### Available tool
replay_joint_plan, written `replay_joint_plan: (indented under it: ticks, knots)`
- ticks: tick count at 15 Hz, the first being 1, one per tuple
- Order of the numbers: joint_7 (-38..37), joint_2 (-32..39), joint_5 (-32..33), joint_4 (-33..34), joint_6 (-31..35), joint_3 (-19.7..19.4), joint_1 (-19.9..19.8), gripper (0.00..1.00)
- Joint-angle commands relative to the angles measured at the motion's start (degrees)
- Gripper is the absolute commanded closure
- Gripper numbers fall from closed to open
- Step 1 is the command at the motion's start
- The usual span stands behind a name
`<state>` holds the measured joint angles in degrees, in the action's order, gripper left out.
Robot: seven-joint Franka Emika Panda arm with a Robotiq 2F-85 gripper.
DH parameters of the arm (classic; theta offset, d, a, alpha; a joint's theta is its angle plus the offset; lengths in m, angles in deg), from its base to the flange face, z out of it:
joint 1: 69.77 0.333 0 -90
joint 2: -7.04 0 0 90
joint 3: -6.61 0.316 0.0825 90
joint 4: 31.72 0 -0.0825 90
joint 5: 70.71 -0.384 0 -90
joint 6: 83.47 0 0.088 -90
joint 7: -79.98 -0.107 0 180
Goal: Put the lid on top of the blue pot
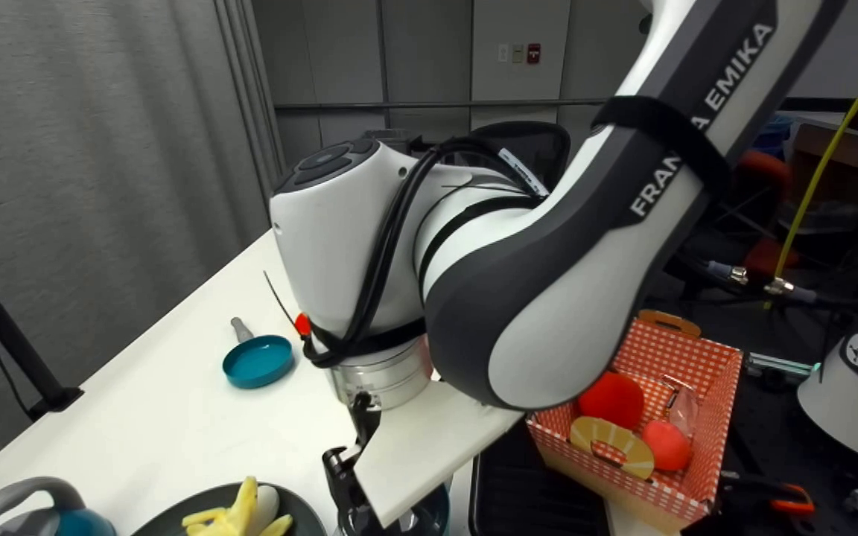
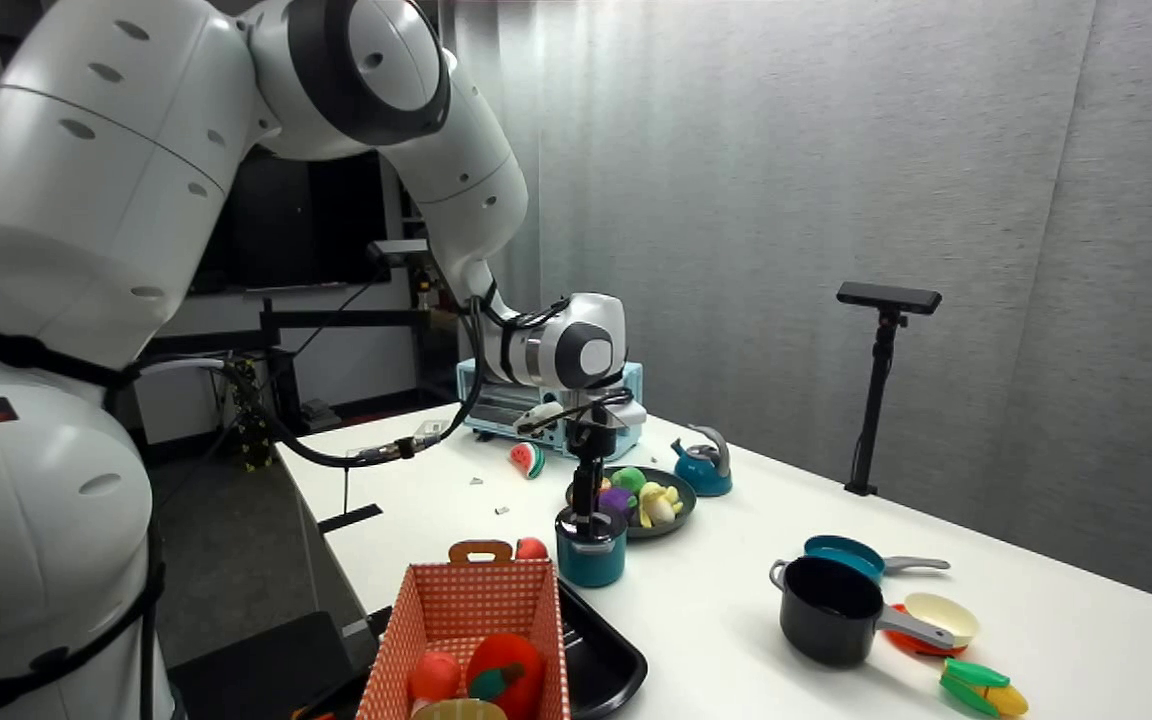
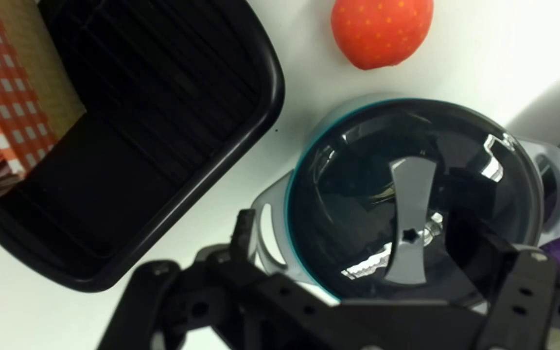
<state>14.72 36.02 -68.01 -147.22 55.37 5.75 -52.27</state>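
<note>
A: How does your black two-fingered gripper (image 3: 355, 238) stand in the wrist view?

B: Its fingers enter from the bottom of the frame and are spread wide, one just left of lower centre, the other at lower right. Whether either finger touches anything, you cannot tell.

A: Where do you find the round, dark, see-through lid (image 3: 412, 204) with the grey bar handle?

B: Right of centre, its handle between the fingers. The lid lies on top of the round, upright-sided teal-blue pot (image 2: 591, 565), whose grey loop handles project to left and right. A thin arc of teal rim shows along the lid's left edge.

A: What do you note around the pot?

B: In the wrist view, the black, ribbed tray (image 3: 173, 121) occupies the upper left, and the red, yellow-dotted toy fruit (image 3: 382, 31) lies at the top. In an exterior view, you see the gripper pointing down over the pot near frame centre. Up and to the right, just beside the pot, the round dark-grey pan (image 2: 684, 515) holds toy food (image 2: 654, 500); at lower right, the black pot (image 2: 824, 625) with a grey handle stands near the shallow teal pan (image 2: 846, 547). The white bench (image 2: 726, 610) carries both pots and both pans.
</note>
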Motion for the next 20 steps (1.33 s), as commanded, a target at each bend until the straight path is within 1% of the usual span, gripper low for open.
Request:
replay_joint_plan:
  ticks: [1, 7, 13, 17, 20]
  knots:
    - [0.50, -1.79, -0.25, -1.44, 0.00, 0.64, -0.50, 0.00]
    - [-0.68, -3.22, 0.14, -2.11, -0.98, 0.70, 0.24, 0.00]
    - [-2.65, -6.50, 1.36, -3.88, -2.25, 0.56, 1.32, 0.00]
    - [-4.52, -9.45, 1.90, -6.75, -1.99, 0.62, 1.68, 0.00]
    - [-7.22, -12.42, 2.11, -10.68, -0.38, 0.59, 1.58, 0.00]
